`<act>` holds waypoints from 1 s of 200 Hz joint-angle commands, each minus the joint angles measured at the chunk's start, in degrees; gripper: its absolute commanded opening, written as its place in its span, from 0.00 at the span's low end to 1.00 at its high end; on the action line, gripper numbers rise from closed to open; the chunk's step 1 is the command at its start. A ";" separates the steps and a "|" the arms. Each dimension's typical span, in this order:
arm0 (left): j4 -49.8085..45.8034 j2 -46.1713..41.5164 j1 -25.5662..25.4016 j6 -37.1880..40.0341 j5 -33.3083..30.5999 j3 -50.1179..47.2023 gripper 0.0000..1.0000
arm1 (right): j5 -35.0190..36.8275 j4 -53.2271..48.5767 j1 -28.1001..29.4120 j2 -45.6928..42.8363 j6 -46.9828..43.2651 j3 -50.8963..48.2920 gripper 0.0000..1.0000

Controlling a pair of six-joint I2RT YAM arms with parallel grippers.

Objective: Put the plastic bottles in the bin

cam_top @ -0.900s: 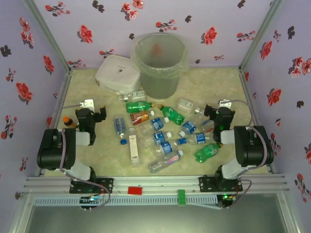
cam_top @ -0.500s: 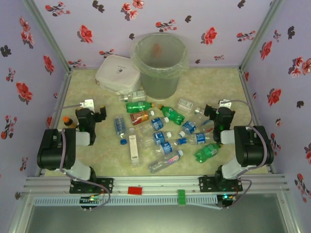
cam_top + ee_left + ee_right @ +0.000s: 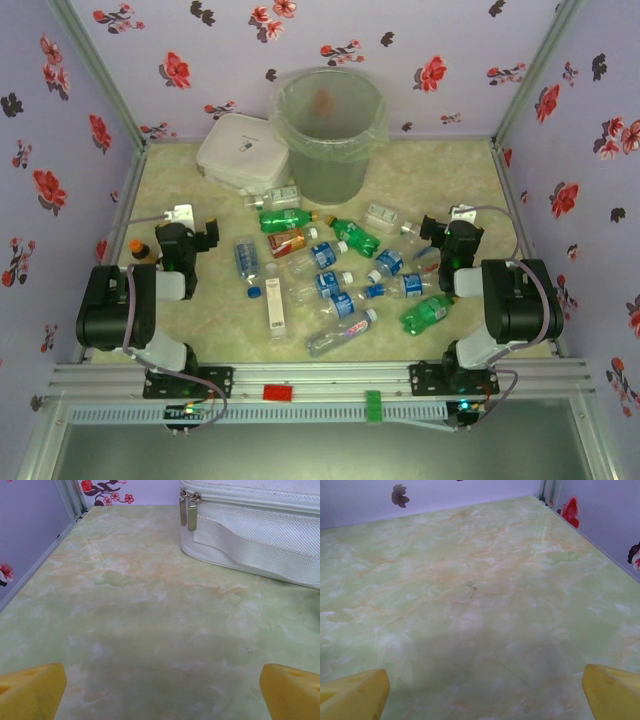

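Gaping released, left gripper (image 3: 162, 690) and right gripper (image 3: 485, 692) flank small clear and green plastic bottles (image 3: 325, 255) scattered nearer than the tall grey-green bin (image 3: 328, 135)

— What is surrounding the work area?
— Lilac walls (image 3: 450, 40) with red and dark flowers are closing it in on three sides, and grey metal posts (image 3: 98, 75) are standing at the back corners.
— And underneath?
— A pale green marbled tabletop (image 3: 450, 170) is lying there, reflecting soft, even light.
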 commanded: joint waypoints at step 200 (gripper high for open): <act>-42.96 -25.90 -15.71 -30.53 -0.75 16.86 1.00 | -4.93 -95.16 5.84 -32.43 32.67 28.25 0.99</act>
